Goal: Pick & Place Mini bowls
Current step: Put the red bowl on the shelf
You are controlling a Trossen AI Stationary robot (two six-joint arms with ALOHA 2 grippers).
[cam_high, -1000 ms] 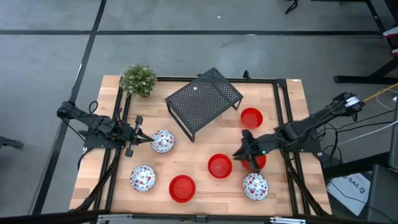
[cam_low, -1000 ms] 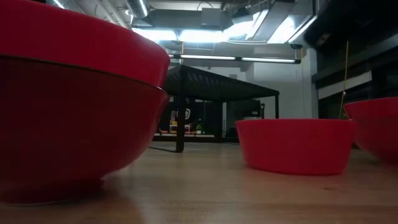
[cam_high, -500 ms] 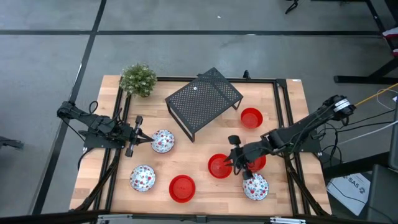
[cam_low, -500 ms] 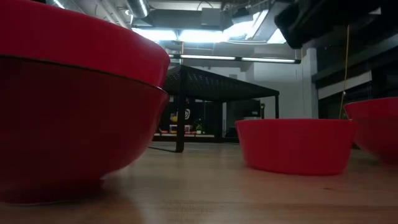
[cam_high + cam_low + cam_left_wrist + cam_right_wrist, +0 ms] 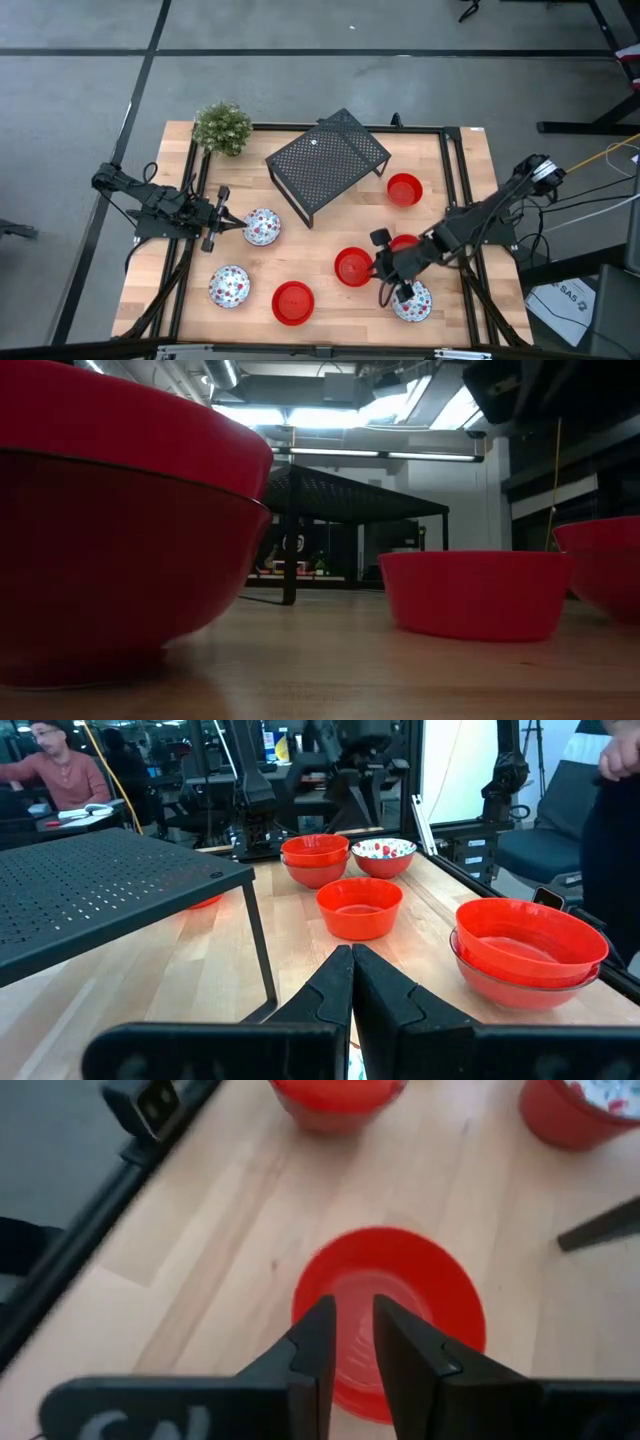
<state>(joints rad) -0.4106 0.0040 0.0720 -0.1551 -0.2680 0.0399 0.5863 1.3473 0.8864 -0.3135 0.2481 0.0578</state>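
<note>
Wooden table (image 5: 330, 312); right claw (image 5: 381, 268) hovers above red bowl (image 5: 353, 267).

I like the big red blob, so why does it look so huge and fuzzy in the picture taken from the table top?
In the low view, the glossy red mini bowl sits right against the lens, so it fills the left side and blurs; bright ceiling lights glare behind the black mesh rack. In the high view, that rack and the bowls look crisp and evenly lit.
</note>
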